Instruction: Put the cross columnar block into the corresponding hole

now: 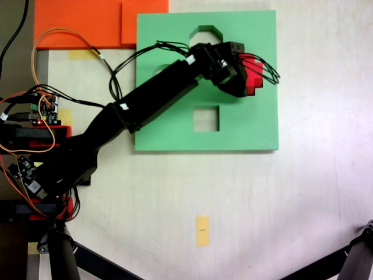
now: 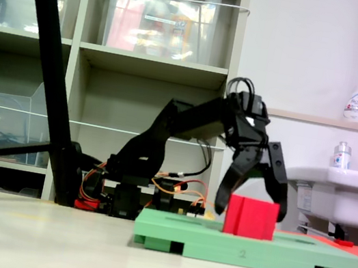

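The red cross columnar block (image 2: 251, 217) stands upright on the green foam board (image 2: 176, 229), toward the second exterior view's right. My gripper (image 2: 251, 206) hangs open over it, one finger (image 2: 228, 184) on each side of the block's top, with no visible grip. From above, the gripper (image 1: 242, 76) covers most of the block (image 1: 254, 74), which shows on the board (image 1: 245, 125) near its right side. The corresponding hole is hidden beneath the block and gripper. I cannot tell how deep the block sits in the board.
A square cutout (image 1: 206, 118) and an octagonal cutout (image 1: 205, 34) lie open in the board. Orange foam boards (image 1: 87, 23) lie at the first exterior view's top left. Arm base and wires (image 1: 35, 122) sit at the left edge. A yellow tape mark (image 1: 201, 230) is on the tabletop.
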Available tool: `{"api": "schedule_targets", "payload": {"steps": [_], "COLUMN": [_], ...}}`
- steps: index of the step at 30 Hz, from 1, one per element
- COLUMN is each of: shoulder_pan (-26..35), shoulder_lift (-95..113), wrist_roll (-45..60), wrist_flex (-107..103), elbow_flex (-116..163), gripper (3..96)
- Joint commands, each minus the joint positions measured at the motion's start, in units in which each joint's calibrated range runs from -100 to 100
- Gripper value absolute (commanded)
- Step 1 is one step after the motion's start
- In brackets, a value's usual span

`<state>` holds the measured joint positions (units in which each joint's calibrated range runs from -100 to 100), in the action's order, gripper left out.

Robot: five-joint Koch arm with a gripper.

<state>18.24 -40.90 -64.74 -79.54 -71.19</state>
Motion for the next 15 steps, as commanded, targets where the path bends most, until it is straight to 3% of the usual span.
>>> {"api": "schedule_targets", "payload": {"steps": [1,4,10,15], "shoulder_pan": [0.6,0.5,0.0,-1.3], "shoulder_lift": [5.4,10.0,26.8,51.1], "wrist_roll": [-0.1,0.0,2.9,16.9], "wrist_flex": [-3.0,-4.2,-7.7,-14.9], "elbow_flex": [-1.0,-1.0,-1.0,-1.0], "gripper": [84.6,94.8,94.8,94.4]}}
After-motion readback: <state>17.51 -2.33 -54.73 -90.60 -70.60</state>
